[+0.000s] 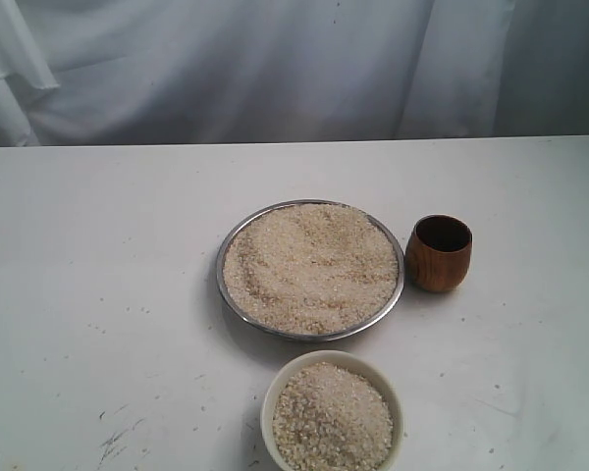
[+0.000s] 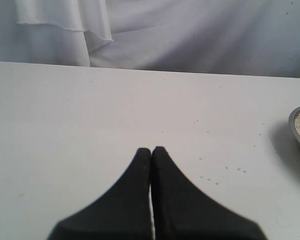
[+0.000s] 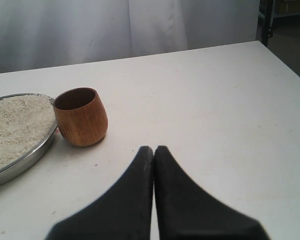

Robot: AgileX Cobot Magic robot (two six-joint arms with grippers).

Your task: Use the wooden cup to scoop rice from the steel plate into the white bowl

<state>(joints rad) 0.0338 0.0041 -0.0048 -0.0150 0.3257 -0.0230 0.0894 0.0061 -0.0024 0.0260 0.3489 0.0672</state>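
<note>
Off-white beige rice (image 1: 312,265), shiny silver steel plate (image 1: 219,270), cream-white bowl (image 1: 266,407), reddish-brown wooden cup (image 1: 438,263) dark inside, white table (image 1: 98,245) with small dark scuffs, pale grey-white curtain (image 1: 275,69), black left gripper (image 2: 151,150) and right gripper (image 3: 153,149).

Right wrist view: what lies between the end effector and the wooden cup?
Only bare white table; the right wrist view shows nothing between the right end effector and the wooden cup.

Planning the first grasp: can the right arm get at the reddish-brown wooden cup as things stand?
Probably yes. Only bare white table lies between the shut right end effector and the upright reddish-brown wooden cup; the rice-filled shiny steel plate sits close beside it. The end effector must open first.
</note>
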